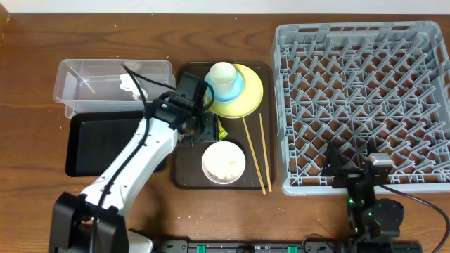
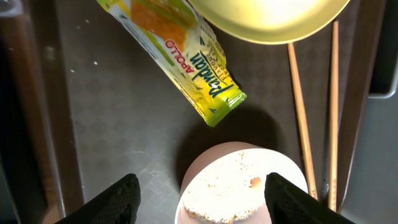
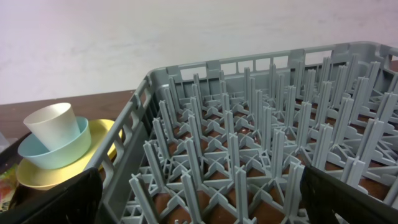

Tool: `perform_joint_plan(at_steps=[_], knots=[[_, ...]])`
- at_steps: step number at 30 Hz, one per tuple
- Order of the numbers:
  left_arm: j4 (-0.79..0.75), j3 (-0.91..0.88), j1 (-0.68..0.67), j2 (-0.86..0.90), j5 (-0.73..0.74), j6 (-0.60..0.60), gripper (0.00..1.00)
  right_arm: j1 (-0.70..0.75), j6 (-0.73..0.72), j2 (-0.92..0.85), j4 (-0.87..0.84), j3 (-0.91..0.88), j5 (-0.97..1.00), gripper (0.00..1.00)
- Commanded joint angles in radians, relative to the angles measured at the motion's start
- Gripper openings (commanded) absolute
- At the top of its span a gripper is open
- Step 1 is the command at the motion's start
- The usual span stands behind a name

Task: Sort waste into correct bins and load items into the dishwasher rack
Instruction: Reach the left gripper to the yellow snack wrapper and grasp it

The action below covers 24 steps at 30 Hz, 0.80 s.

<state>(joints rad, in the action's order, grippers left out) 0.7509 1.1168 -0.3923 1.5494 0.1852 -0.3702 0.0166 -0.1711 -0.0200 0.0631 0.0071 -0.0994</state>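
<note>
1. Left gripper (image 2: 205, 198), spread and empty, hovers over the brown tray (image 1: 186, 172), above the wrapper (image 2: 186, 62).
2. Wrapper lies on that tray, unsorted, beside the bowl (image 1: 223, 161) of crumbs (image 2: 217, 193).
3. Tissue (image 1: 129, 84) is in the tub (image 1: 70, 67), left of the tray: done.
4. Cup (image 1: 223, 76), dish (image 1: 238, 88), plate (image 1: 249, 98) and chopsticks (image 1: 254, 156) are on the tray, unloaded.
5. Rack (image 1: 365, 105), right of the tray, holds nothing; the right gripper (image 3: 202, 199) is spread, empty.

Overhead top-down, wrist views close — plate (image 1: 252, 90) seemingly shared
</note>
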Motion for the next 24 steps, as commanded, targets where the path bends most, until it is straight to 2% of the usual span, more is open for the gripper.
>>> perform_joint_plan(at_steps=[1,24], knots=[[-0.008,-0.014,-0.001,0.013,0.005,-0.013,0.67,0.010,0.015,-0.001,0.004,-0.002,0.002,0.99],[-0.077,-0.035,-0.001,0.028,0.004,-0.013,0.66,0.010,0.015,-0.001,0.004,-0.002,0.002,0.99]])
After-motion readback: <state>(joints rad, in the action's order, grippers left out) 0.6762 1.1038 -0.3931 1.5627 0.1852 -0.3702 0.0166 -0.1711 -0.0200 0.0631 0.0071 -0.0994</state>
